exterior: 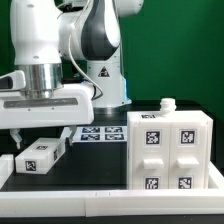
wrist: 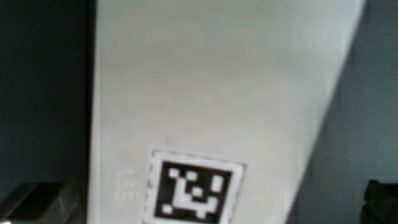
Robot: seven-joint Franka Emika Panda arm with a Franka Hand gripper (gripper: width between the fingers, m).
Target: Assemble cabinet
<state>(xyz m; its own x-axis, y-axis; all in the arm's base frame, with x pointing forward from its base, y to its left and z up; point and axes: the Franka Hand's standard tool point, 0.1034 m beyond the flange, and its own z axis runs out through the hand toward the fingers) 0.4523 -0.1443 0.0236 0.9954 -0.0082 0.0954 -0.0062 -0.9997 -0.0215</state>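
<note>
The white cabinet body (exterior: 167,150) stands on the exterior view's right, with several black-and-white tags on its front. A loose white cabinet block (exterior: 40,156) with several tags lies on the black table on the left. My gripper (exterior: 40,136) hangs right above this block and is open. In the wrist view the block (wrist: 196,90) fills the middle, with one of its tags (wrist: 192,190) near my gripper (wrist: 205,208). One dark finger (wrist: 36,205) shows on each side of the block, and both stand apart from it.
The marker board (exterior: 100,133) lies flat behind the block, at the robot's base. A low white rim (exterior: 100,196) runs along the table's front edge. A small white knob (exterior: 165,104) sticks up from the cabinet's top.
</note>
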